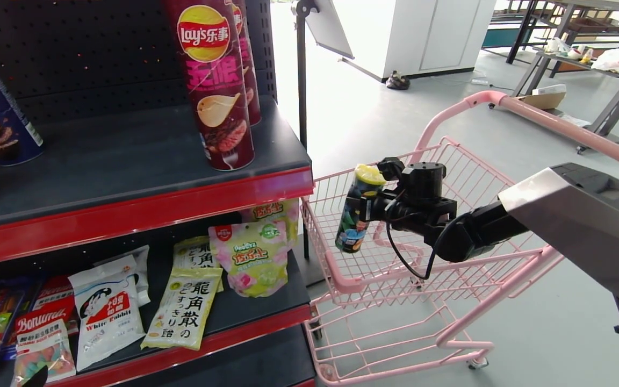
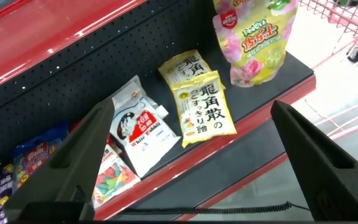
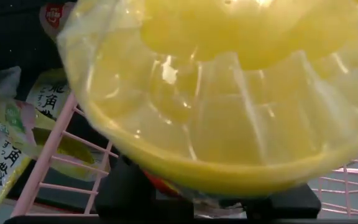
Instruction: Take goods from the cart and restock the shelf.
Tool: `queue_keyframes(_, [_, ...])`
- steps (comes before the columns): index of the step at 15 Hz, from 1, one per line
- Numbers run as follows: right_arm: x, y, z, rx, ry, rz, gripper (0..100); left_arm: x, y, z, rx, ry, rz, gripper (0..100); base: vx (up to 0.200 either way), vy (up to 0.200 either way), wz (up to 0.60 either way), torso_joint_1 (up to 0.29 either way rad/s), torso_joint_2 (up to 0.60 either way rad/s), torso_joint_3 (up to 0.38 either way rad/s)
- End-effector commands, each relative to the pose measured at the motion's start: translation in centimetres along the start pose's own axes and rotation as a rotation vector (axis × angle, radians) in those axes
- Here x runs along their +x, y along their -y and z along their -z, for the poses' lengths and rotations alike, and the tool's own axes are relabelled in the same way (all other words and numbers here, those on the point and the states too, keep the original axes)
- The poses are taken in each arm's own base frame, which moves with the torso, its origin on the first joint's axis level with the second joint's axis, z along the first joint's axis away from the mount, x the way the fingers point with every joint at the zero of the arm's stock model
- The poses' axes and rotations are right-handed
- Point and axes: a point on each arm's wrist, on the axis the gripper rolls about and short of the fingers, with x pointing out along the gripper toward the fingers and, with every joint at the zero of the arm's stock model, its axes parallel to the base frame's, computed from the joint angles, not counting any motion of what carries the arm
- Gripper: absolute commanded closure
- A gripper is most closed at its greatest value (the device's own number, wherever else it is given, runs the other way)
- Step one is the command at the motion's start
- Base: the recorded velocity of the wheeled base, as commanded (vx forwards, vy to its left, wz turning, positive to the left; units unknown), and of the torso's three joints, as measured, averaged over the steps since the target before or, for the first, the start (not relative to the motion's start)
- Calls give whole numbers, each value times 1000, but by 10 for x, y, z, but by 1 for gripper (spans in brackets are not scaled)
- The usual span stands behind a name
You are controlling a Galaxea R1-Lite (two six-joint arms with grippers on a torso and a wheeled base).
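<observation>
Can (image 1: 359,212) w/ yellow lid sits clamped near-upright in my right gripper (image 1: 368,208) just above the front rim of the cart (image 1: 337,271), clear of the wire b/c next it prob. swings to the shelf (image 1: 143,215); left gripper (image 2: 191,152) gapes wide over snack bags (image 2: 205,109).

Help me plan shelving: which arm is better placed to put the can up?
Right: the right gripper is shut on the yellow-lidded can over the pink cart, beside the shelf. The left gripper hangs open, empty.
</observation>
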Motion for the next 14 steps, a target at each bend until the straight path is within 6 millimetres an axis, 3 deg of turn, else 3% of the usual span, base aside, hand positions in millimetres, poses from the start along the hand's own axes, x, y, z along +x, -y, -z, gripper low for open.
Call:
queue_keyframes(1, [-38,-10,-27,-19,40,6,100,0,0,-1,0,4,-1,0,0,0,0,0,0,0])
queue_keyframes(2, [-53,-14,-34,-39,48,3,100,-1,-1,-2,0,8,-3,0,0,0,0,0,0,0])
queue_keyframes(4, [-99,-23,-62,-136,112,8,100,-1,-2,-6,0,19,-5,0,0,0,0,0,0,0])
queue_keyframes(5, [-130,-28,-87,-174,186,27,100,2,-3,-11,-2,11,-4,0,0,0,0,0,0,0])
queue_keyframes(7, [-172,-39,-107,-188,242,86,100,5,-4,-14,2,-1,-6,0,0,0,0,0,0,0])
queue_keyframes(9, [-223,-49,-107,-199,185,96,100,7,-4,-15,34,-9,0,0,0,0,0,0,0,0])
queue_keyframes(11, [-269,-60,-90,-198,154,127,100,7,-4,-15,88,-8,2,0,0,0,0,0,0,0])
queue_keyframes(14, [-307,-64,-63,-203,145,136,100,9,-6,-19,99,-10,2,0,0,0,0,0,0,0])
